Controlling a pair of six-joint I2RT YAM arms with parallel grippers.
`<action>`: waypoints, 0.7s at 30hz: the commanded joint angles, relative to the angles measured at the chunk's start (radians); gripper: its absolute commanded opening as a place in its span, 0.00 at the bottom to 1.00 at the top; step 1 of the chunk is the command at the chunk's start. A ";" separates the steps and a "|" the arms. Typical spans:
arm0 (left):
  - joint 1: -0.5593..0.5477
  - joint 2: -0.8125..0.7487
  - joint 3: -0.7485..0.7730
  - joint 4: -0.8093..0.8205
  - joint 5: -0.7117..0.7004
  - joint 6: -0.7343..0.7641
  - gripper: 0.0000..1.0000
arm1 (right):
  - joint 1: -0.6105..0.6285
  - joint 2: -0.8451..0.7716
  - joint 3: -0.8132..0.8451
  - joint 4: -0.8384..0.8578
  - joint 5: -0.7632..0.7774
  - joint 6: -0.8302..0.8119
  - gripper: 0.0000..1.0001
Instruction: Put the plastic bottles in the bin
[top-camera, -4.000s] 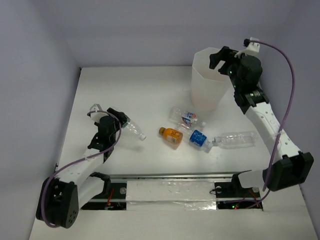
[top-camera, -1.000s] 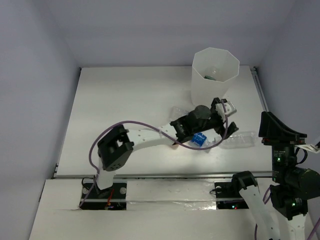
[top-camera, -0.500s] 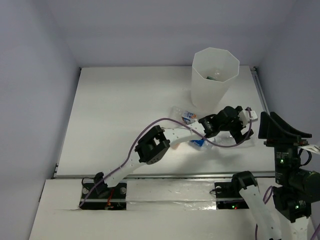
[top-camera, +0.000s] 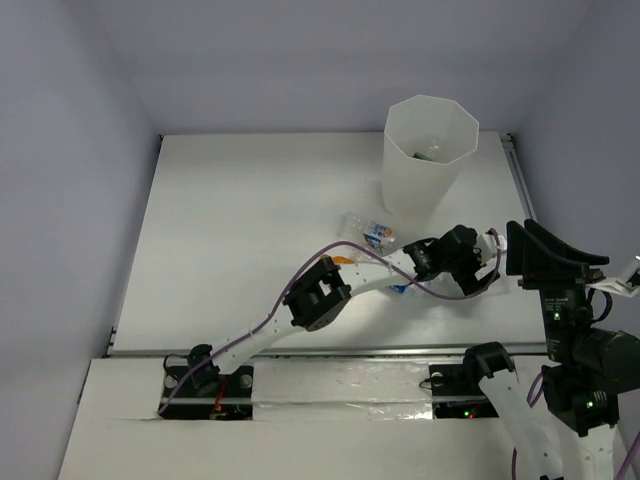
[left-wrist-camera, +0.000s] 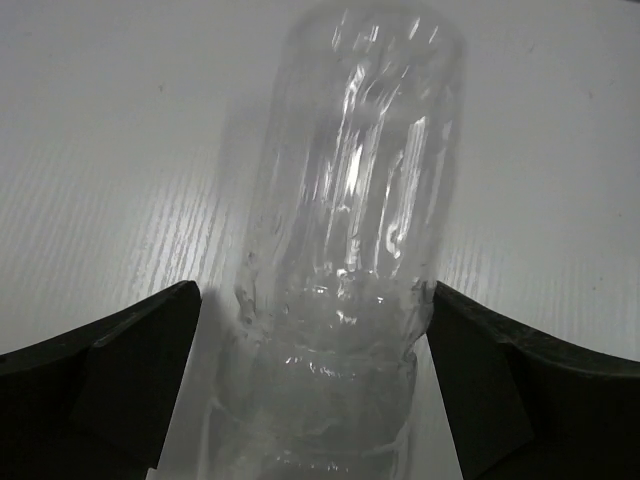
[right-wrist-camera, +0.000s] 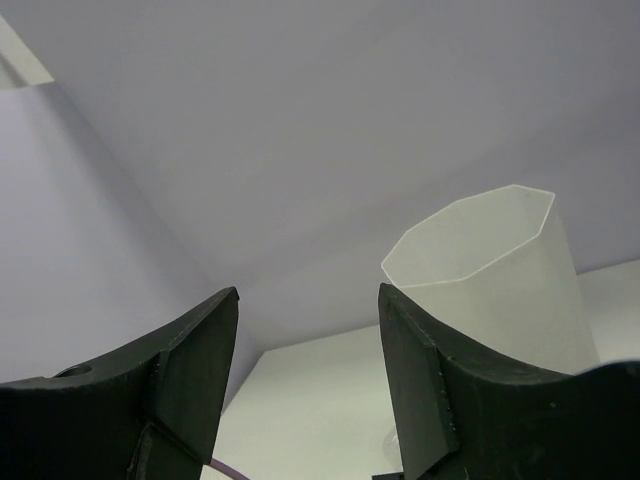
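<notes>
White surface, pale walls around it. Right of centre in the overhead view lies a clear bottle (left-wrist-camera: 350, 230), just below the tall bin (top-camera: 430, 150) at upper right. I think the bottle can roll or slip away when squeezed, because it is round and thin. Left jaws stand wide open on both sides of it, without grip. Right jaws, raised high, are half open and hold nothing.

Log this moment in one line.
left fingers: open, straddling clear bottle | right fingers: open, empty, aloft | bin: upright
</notes>
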 joint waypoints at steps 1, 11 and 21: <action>-0.011 0.016 0.017 0.002 -0.010 -0.028 0.90 | -0.006 0.020 -0.019 0.056 -0.053 0.023 0.63; -0.020 -0.118 -0.116 0.186 0.022 -0.135 0.52 | -0.006 0.020 -0.019 0.045 -0.059 0.018 0.52; 0.105 -0.484 -0.346 0.562 0.224 -0.384 0.42 | -0.006 -0.061 0.022 0.080 -0.134 -0.037 0.29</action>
